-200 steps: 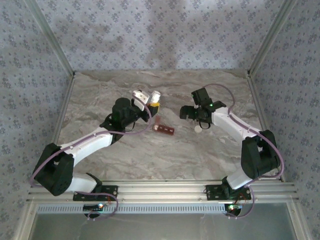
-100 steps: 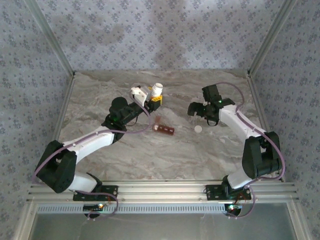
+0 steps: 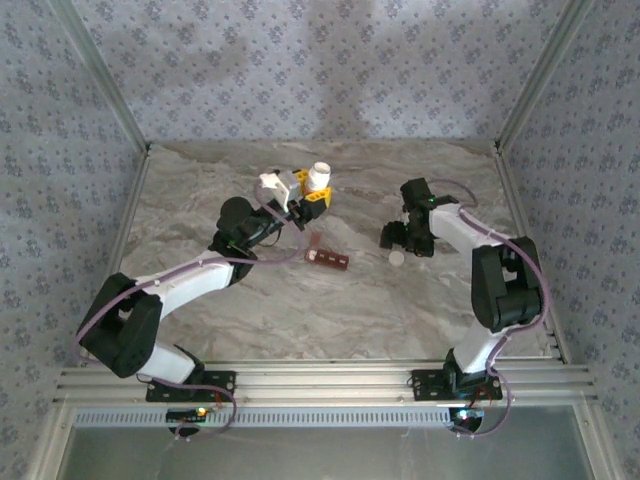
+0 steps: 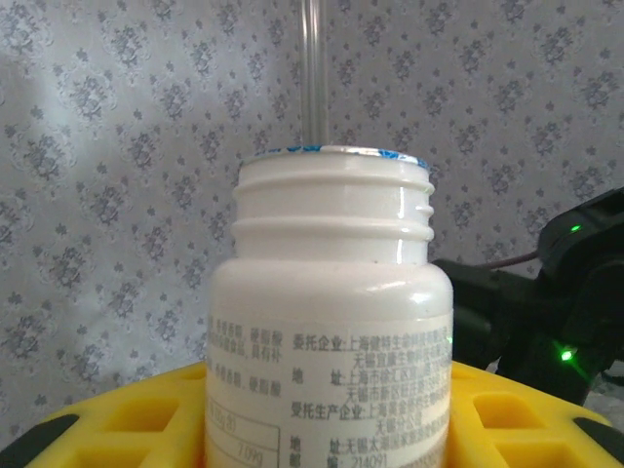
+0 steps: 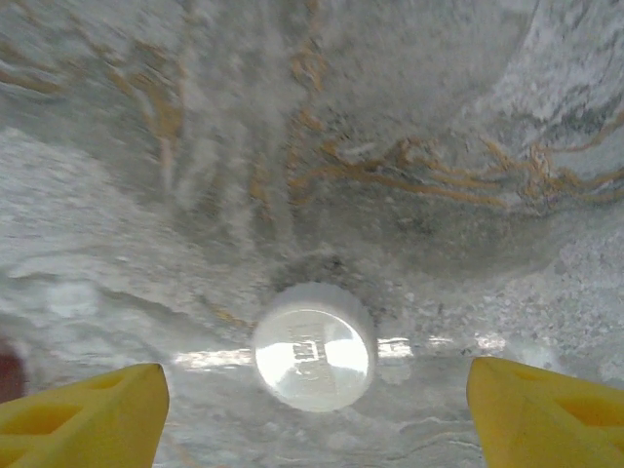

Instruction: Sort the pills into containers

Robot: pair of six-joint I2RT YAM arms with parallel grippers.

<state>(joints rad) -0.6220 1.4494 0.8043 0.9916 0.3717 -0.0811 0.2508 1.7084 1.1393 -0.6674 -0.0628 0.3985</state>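
- The left gripper (image 3: pixel 308 193) is raised over the far middle of the table (image 3: pixel 300 320), clenched on a white bottle (image 3: pixel 319 177).
- In the left wrist view the left gripper (image 4: pixel 327 434) has the white bottle (image 4: pixel 331 322) upright between its yellow fingers (image 4: pixel 127 419), one pressed to each side. The threaded neck is bare and black print runs across the body.
- The containers (image 3: pixel 328 259), a short dark red-brown strip of small compartments, lie flat on the table. They sit between 5 and 6 o'clock from the left gripper, near it but apart and lower down.
- From the strip, the right gripper (image 3: pixel 398 238) is at about 2 o'clock, apart from it.
- A white cap (image 3: pixel 397 258) lies on the table at 3 o'clock from the strip, just beside the right gripper at its 6 o'clock.
- In the right wrist view the right gripper (image 5: pixel 314 419) is released. Its yellow fingers (image 5: pixel 83 414) are spread wide at 8 and 4 o'clock of the white cap (image 5: pixel 314 345), which lies flat between them, touching neither.
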